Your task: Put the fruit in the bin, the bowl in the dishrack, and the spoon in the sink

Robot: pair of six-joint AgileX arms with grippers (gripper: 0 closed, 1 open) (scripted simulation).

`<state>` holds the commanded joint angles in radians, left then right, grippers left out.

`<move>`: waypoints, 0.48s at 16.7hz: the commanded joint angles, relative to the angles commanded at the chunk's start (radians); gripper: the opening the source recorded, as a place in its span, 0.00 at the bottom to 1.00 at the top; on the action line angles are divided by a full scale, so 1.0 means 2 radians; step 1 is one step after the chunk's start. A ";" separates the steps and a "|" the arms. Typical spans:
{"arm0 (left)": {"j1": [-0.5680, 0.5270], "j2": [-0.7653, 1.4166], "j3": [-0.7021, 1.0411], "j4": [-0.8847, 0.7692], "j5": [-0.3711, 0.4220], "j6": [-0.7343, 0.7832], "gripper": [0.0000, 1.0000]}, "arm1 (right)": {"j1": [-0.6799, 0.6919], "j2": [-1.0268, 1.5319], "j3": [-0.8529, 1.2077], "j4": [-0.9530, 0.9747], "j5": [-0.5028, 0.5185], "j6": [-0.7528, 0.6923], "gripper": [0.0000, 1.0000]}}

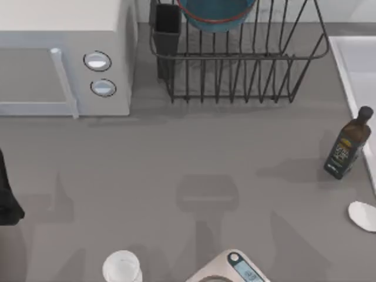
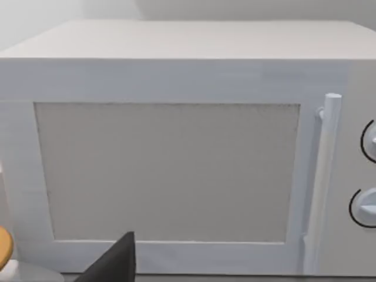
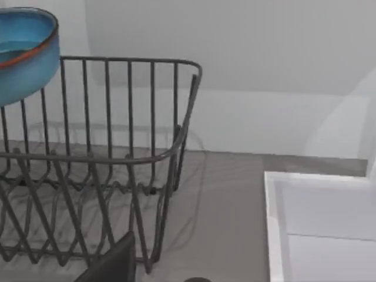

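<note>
One blue bowl [image 1: 216,14] in the one dishrack [image 1: 235,64]; one likely spoon [image 1: 362,215] beside sink [image 1: 358,64]; claw state untellable

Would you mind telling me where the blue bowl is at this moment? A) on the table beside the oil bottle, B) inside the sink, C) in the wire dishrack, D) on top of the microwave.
C: the blue bowl sits inside the wire dishrack at the back of the table, its reddish rim above the upright bars; the right wrist view also shows it within the rack.
</note>
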<state>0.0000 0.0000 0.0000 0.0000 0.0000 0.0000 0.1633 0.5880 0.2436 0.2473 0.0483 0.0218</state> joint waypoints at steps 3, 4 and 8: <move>0.000 0.000 0.000 0.000 0.000 0.000 1.00 | -0.033 -0.130 -0.060 -0.049 -0.020 -0.005 1.00; 0.000 0.000 0.000 0.000 0.000 0.000 1.00 | -0.044 -0.167 -0.076 -0.065 -0.024 -0.007 1.00; 0.000 0.000 0.000 0.000 0.000 0.000 1.00 | -0.074 -0.268 -0.116 -0.113 -0.026 -0.010 1.00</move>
<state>0.0000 0.0000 0.0000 0.0000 0.0000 0.0000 0.0152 0.0528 0.0116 0.0213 -0.0030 0.0018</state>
